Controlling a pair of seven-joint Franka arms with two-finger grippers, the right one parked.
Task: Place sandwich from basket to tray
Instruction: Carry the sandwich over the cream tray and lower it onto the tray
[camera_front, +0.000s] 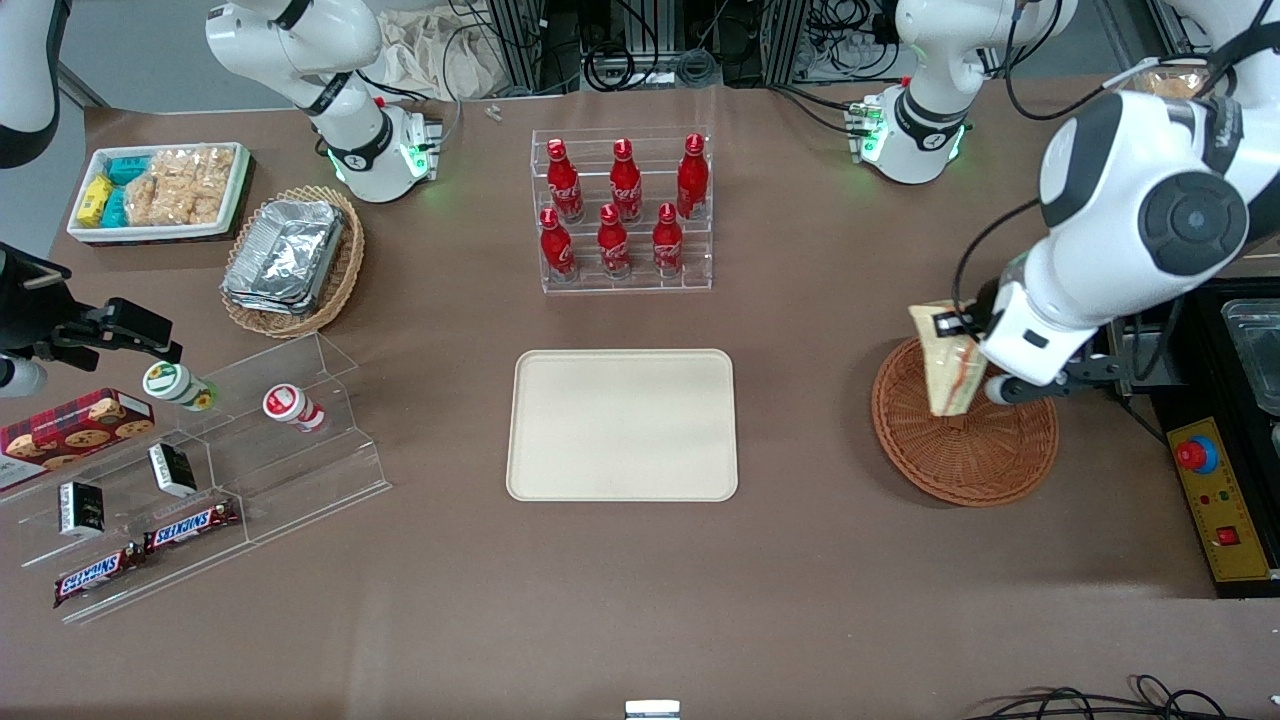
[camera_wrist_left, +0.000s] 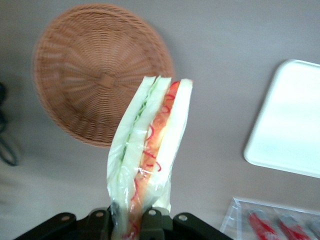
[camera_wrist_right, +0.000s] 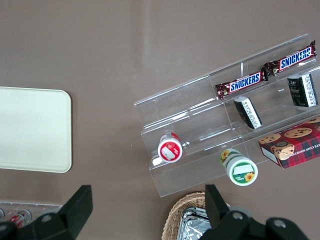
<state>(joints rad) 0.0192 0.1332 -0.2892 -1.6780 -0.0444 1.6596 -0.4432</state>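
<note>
The sandwich (camera_front: 945, 368) (camera_wrist_left: 150, 145), a wrapped white-bread wedge with red and green filling, hangs in the air above the round reddish-brown wicker basket (camera_front: 965, 450) (camera_wrist_left: 85, 75). My left gripper (camera_front: 957, 335) (camera_wrist_left: 127, 222) is shut on one end of it, with a finger pressing each bread face. Nothing else lies in the basket. The cream tray (camera_front: 622, 425) (camera_wrist_left: 290, 125) lies flat on the table beside the basket, toward the parked arm's end, with nothing on it.
A clear rack of red bottles (camera_front: 622, 215) stands farther from the front camera than the tray. A yellow emergency-stop box (camera_front: 1215, 500) sits by the basket at the table's end. Clear snack shelves (camera_front: 200, 470), a tan basket of foil containers (camera_front: 295, 260) and a white snack box (camera_front: 160, 190) lie toward the parked arm's end.
</note>
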